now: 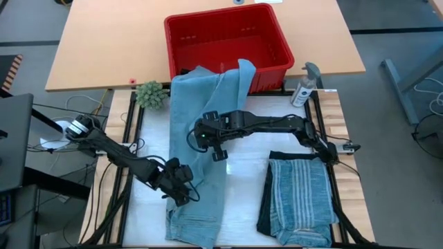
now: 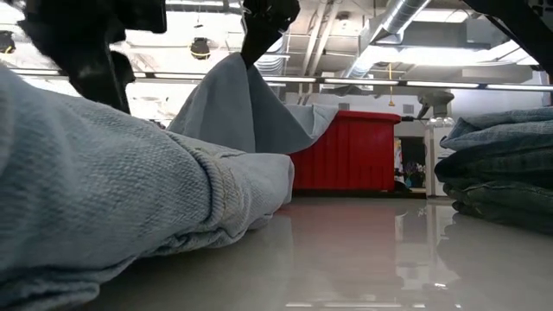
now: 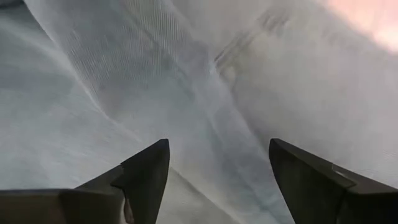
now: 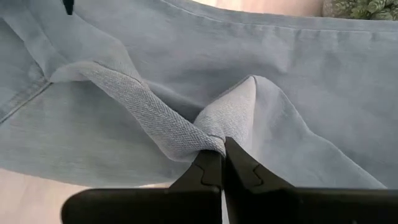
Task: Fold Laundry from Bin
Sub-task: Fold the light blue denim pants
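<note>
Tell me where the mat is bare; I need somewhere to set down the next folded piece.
Bare mat shows between the light blue garment and the folded striped pile, below the right arm. A narrow strip lies left of the garment, near the open left gripper. Crowded: around the red bin, where the garment drapes over its rim and the right gripper pinches cloth.

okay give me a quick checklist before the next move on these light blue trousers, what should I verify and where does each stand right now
1. Right gripper pinching the light blue trousers: ok, shut on a raised fold.
2. Left gripper released: ok, fingers apart above the cloth, holding nothing.
3. Trousers out of the red bin: not ok, the top end drapes over its front rim.
4. Folded striped pile out of the way: ok, apart on the right side.
5. Spray bottle and small plant untouched: ok.
</note>
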